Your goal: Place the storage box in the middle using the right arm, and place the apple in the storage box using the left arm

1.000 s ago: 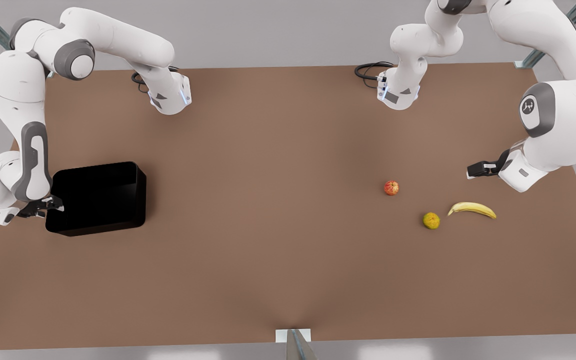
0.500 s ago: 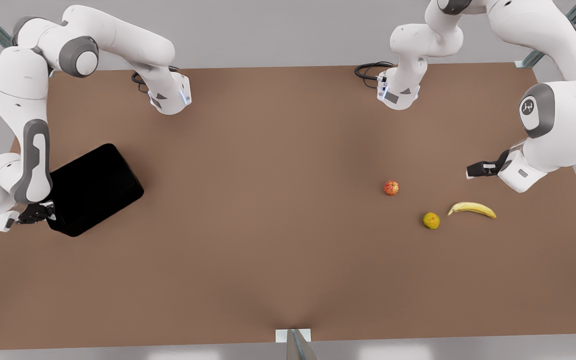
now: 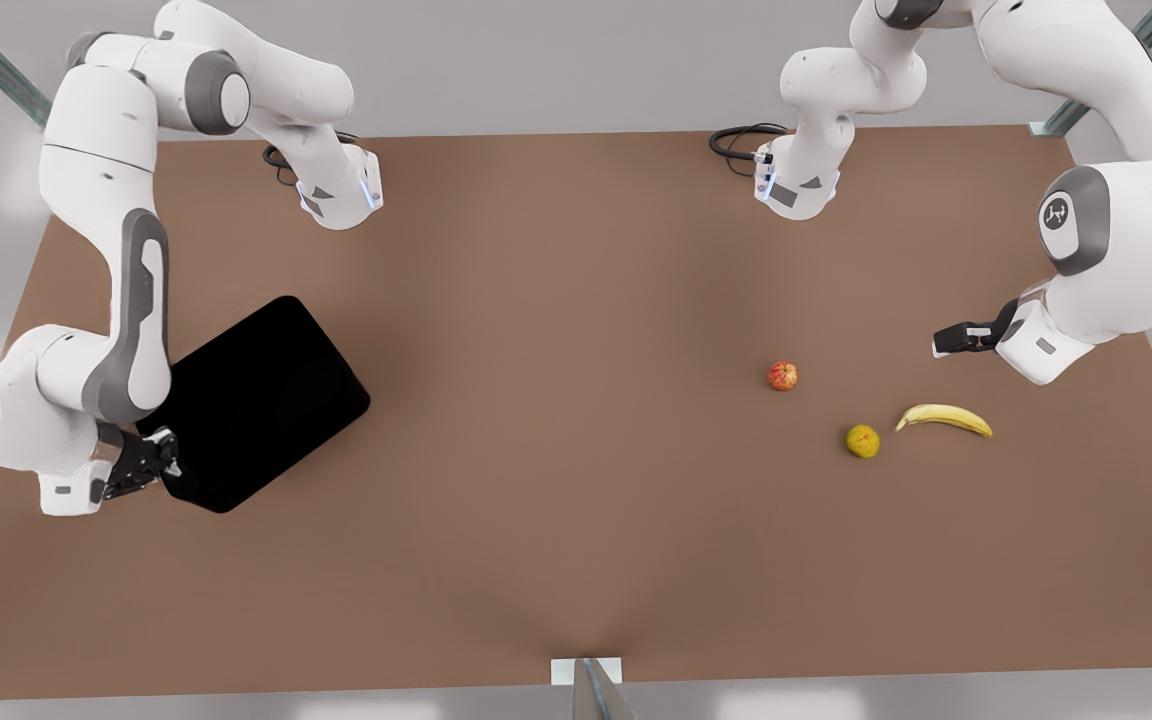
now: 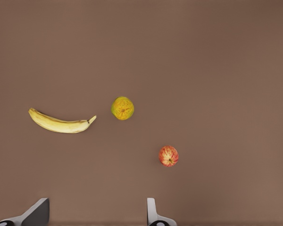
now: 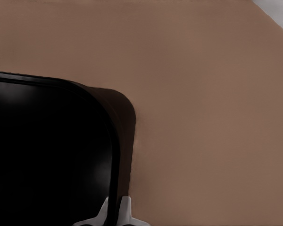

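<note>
The glossy black storage box lies turned diagonally at the front view's left. My right gripper is shut on the wall at its near corner. In the right wrist view the fingertips pinch the wall of the box. The small red-orange apple rests on the table at the front view's right. My left gripper waits behind and to the right of it, apart from it. In the left wrist view this gripper stands open short of the apple.
A yellow-green round fruit and a yellow banana lie near the apple, also in the left wrist view as the fruit and the banana. The brown table stretches wide between box and fruits. Arm bases stand at the far edge.
My right arm has swung the box toward the front view's right and nearer the camera, turning it diagonal. The left arm and the fruits have not moved.
</note>
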{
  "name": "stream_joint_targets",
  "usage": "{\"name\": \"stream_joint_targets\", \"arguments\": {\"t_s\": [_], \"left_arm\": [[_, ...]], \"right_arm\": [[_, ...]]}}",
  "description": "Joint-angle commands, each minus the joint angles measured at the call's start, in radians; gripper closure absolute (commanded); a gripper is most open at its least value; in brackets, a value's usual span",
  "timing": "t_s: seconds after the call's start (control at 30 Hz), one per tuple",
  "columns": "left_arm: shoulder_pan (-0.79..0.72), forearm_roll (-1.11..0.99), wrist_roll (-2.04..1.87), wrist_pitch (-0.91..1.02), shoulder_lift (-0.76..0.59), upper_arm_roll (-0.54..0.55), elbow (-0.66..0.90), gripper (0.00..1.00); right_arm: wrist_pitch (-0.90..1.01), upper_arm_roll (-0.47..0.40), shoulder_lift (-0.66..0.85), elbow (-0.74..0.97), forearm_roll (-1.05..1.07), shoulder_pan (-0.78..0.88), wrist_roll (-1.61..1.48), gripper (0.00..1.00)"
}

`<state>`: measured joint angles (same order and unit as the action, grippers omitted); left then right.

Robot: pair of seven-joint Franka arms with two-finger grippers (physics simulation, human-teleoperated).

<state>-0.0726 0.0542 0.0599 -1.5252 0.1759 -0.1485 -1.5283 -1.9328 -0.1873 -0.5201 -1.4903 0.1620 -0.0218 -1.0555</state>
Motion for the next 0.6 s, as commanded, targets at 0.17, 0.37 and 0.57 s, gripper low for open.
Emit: {"name": "stream_joint_targets", "arguments": {"t_s": [0.17,0.37,0.57], "left_arm": [[0.000,-0.001,0.000,0.005,-0.001,0.000,0.000,0.00],[0.000,-0.001,0.000,0.005,0.000,0.000,0.000,0.00],[0.000,-0.001,0.000,0.007,0.000,0.000,0.000,0.00]], "right_arm": [[0.077,0.002,-0.014,0.031,0.013,0.230,0.776,0.79],[0.058,0.031,-0.107,0.097,0.060,0.408,1.273,0.79],[0.054,0.147,-0.300,0.369,0.057,0.434,1.597,0.79]]}}
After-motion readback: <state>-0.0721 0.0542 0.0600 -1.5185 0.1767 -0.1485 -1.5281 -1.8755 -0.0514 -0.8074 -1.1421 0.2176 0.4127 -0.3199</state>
